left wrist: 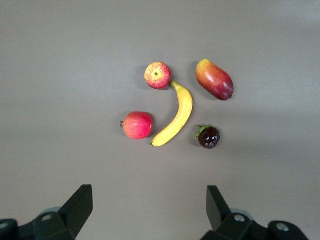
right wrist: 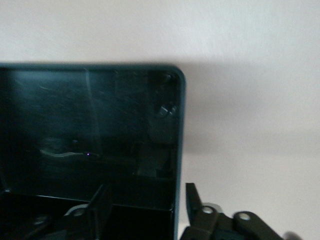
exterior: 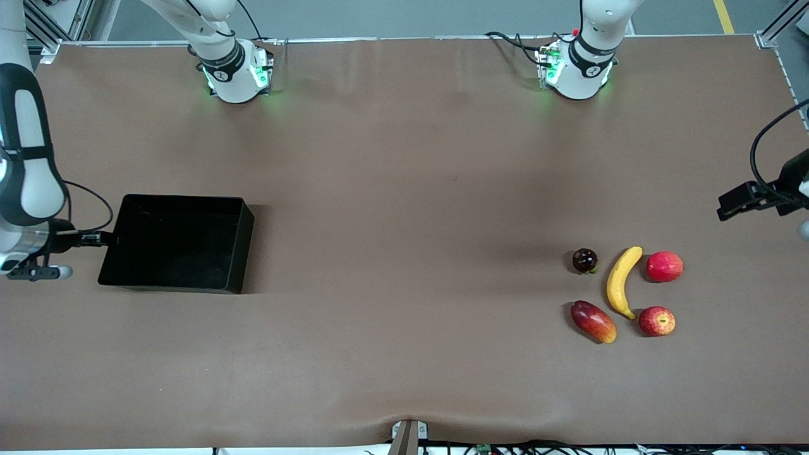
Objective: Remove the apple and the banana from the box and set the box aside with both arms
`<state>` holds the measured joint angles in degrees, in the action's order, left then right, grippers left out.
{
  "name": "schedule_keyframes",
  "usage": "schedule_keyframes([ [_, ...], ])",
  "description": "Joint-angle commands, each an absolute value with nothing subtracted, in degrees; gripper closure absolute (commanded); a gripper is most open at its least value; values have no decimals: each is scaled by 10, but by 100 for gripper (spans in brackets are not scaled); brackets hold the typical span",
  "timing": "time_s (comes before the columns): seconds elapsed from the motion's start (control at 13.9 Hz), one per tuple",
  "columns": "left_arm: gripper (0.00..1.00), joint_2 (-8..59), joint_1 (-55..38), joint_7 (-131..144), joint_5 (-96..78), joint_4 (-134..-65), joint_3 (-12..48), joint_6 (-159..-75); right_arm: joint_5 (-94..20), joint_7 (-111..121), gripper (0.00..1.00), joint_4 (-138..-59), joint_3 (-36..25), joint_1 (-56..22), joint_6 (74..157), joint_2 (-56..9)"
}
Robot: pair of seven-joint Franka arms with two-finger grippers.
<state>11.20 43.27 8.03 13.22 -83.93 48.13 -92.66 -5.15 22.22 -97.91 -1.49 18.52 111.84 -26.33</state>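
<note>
With both fruits already out on the table, the task looks to be at its last step: the box [exterior: 177, 243] sits at the right arm's end, empty, and the right gripper [right wrist: 145, 207] is at its wall.

In the right wrist view, the 2 fingers straddle the box's rim [right wrist: 179, 150], 1 finger inside and 1 outside, with a gap visible on each side of the wall. The jaws stand parted and grip nothing, so I judge this a release after setting the box aside. From the front, the right arm [exterior: 28, 158] hangs low at the table's edge, its wrist level with the box's end wall.

High over the fruit cluster, the left gripper [left wrist: 150, 210] moves with jaws wide and nothing between them, wrist camera looking straight down. Below its open fingers lie the banana [left wrist: 176, 116] and the apple [left wrist: 157, 75], the apple just beside 1 end of the banana. A pink-red fruit [left wrist: 137, 125], a mango [left wrist: 215, 79] and a dark round fruit [left wrist: 209, 136] lie around them. All 5 rest at the left arm's end, well apart from the box.

Next, I would expect the right gripper to lift straight up so neither finger drags the wall, then withdraw. The left arm is moving.
</note>
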Motion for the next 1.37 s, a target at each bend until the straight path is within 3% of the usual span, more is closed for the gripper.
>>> schedule_keyframes([
  [0.0, 0, 70, 437, 84, 120, -845, 494, -901, -77, 229, 0, -916, -8, 175, 1095, -261],
  [0.43, 0, 39, 419, 83, 105, -848, 498, -905, -69, 224, 0, -745, -10, 119, 1071, -258],
  [0.72, 0, 2, 247, 82, 91, -869, 318, -899, -40, 210, 0, -680, -15, 60, 1000, -251],
  [1.01, 0, -41, 71, 78, 40, -916, 126, -906, -33, 11, 0, -654, -7, 12, 856, -196],
  [1.15, 0, -58, 13, 78, 30, -939, 71, -914, -33, 7, 0, -656, -8, -1, 780, -169],
  [1.29, 0, -64, 3, 78, 27, -948, 59, -913, -32, 11, 0, -677, -11, 2, 751, -138],
])
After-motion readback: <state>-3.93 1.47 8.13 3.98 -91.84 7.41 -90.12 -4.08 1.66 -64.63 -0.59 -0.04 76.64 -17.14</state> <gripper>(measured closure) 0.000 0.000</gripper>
